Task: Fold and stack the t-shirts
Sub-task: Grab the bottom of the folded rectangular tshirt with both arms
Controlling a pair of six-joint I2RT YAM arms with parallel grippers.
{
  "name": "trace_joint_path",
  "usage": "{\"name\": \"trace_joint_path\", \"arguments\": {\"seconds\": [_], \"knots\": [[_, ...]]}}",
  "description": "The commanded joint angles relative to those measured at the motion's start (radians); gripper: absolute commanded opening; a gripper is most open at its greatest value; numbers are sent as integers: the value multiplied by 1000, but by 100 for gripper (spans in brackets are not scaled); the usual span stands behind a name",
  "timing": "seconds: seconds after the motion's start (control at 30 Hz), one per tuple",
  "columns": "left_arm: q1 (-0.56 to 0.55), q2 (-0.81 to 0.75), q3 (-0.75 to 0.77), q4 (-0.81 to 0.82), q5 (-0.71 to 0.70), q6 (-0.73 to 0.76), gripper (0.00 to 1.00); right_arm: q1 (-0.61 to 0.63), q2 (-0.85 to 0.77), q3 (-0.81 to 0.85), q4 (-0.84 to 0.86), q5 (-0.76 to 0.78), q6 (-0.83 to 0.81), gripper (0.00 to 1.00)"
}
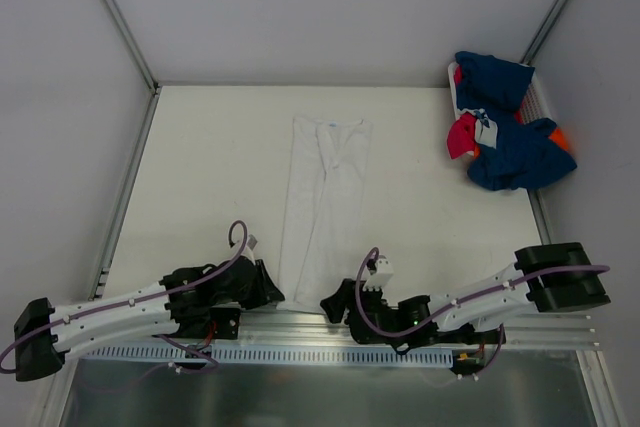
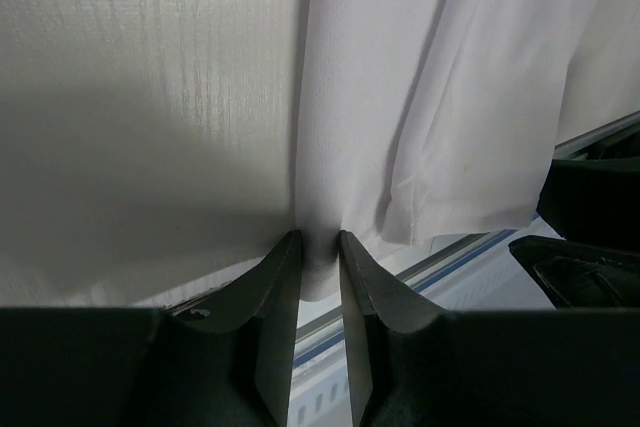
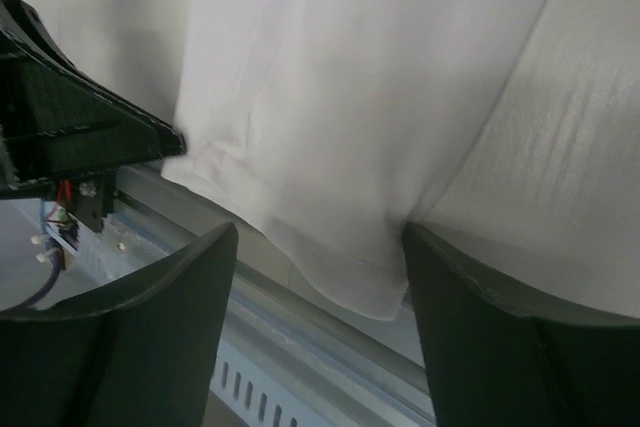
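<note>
White table | white shirt lies lengthwise, hem at 6 o'clock | left gripper pinches its 7 o'clock corner | right gripper wide apart around the 5 o'clock corner

The left arm and right arm match: white links between bulky black joints, a thin purple cable looping along each. The left gripper has smooth black fingers, tapered like wedges.
</note>
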Motion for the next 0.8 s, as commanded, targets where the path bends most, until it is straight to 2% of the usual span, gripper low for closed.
{"name": "trace_joint_path", "arguments": {"seconds": [0.0,0.03,0.07,0.1,0.17,0.27,0.37,0.47,0.6,0.77], "knots": [[-21,23,14,-39,-25,-22,22,14,31,34,-213,-49,23,69],[-21,21,13,-39,-27,-23,21,15,36,52,-242,-49,24,58],[-24,20,11,-39,-28,-25,20,17,39,59,-247,-49,20,54],[-24,20,10,-39,-28,-25,15,18,50,62,-251,-50,18,49],[-24,18,8,-39,-30,-27,7,17,62,68,-253,-53,20,18],[-26,23,10,-38,-34,-23,3,17,74,71,-258,-58,26,6],[-26,33,8,-33,-36,-20,0,17,85,74,-262,-61,27,0],[-27,41,7,-24,-31,-14,0,17,90,80,-264,-61,23,0],[-36,53,36,-13,-33,-5,0,17,96,121,-349,-62,17,0],[-40,122,129,-13,-102,65,0,9,93,201,-474,-20,-12,0]]}}
